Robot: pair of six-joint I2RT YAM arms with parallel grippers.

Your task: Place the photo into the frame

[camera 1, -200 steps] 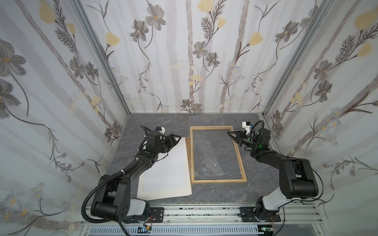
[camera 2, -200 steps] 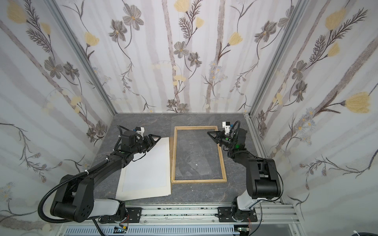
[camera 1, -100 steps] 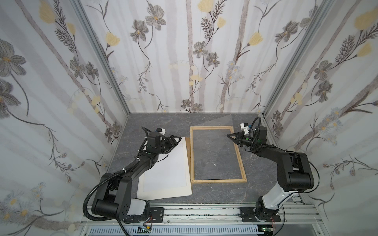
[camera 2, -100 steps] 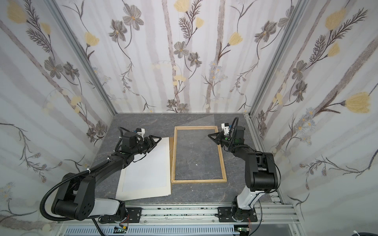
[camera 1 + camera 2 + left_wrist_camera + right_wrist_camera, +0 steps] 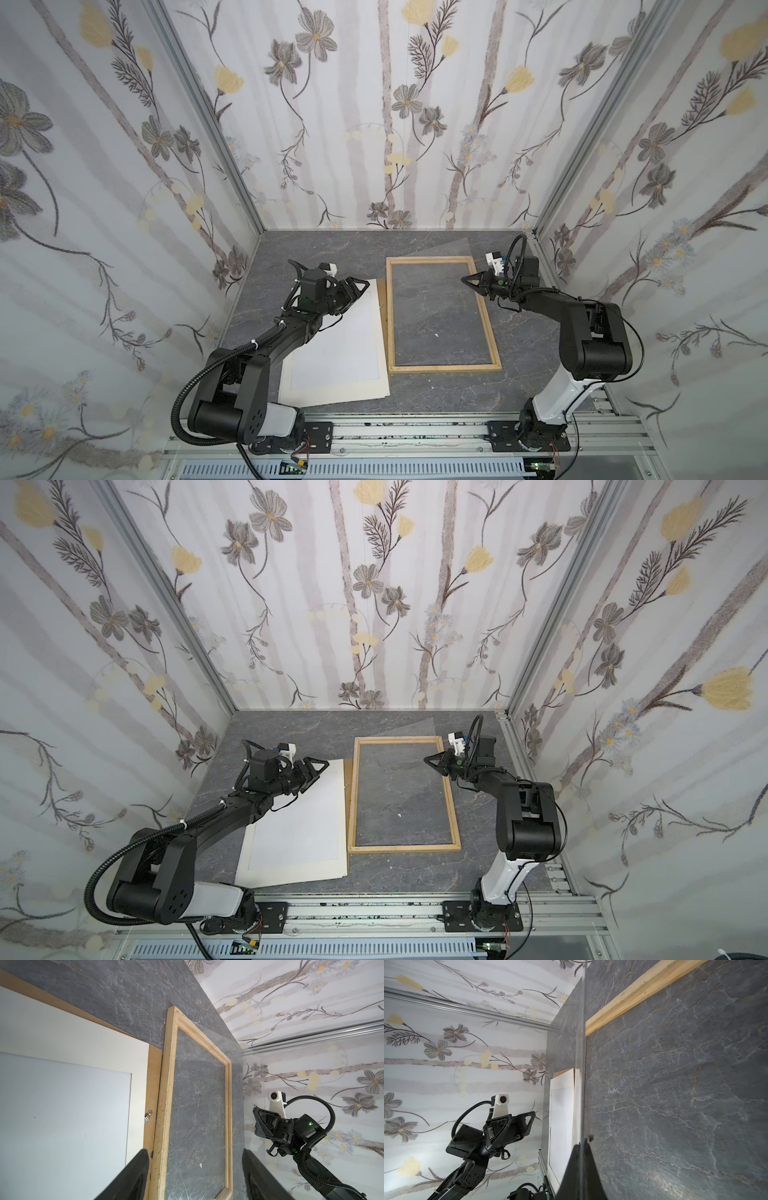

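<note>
Photo point(image 5: 336, 353): plain side up, flat on the worktop point(image 5: 316, 253), just beside the frame point(image 5: 442, 368) at its 9 o'clock, long edges nearly parallel; not yet in.
Under the photo: brown board point(image 5: 152, 1076), seen as a strip along the side nearest the frame, with a small metal clip point(image 5: 148, 1115) on it.
Left end effector point(image 5: 358, 291): spread wide and empty, over the photo's 1 o'clock corner; hovering, not touching.
Right end effector point(image 5: 469, 280): pressed together on the edge of a clear pane point(image 5: 455, 249), at the frame's 2 o'clock; pane tilted, raised on that side.
Handling: probably light, thin and floppy, easy to crease or dent; likely slick on the board, so apt to slide before lifting.
Hold: best judged at a corner or free edge near 12 o'clock, pinched shallow; long span likely to sag, so worth carrying low over the wood strip.
Hidden: printed side, face down; full extent of the board; photo's 10 o'clock part, under the left arm.
Hard to make out: pane nearly invisible apart from its edge and glare; whether its low edge sits inside the frame, cannot tell.
</note>
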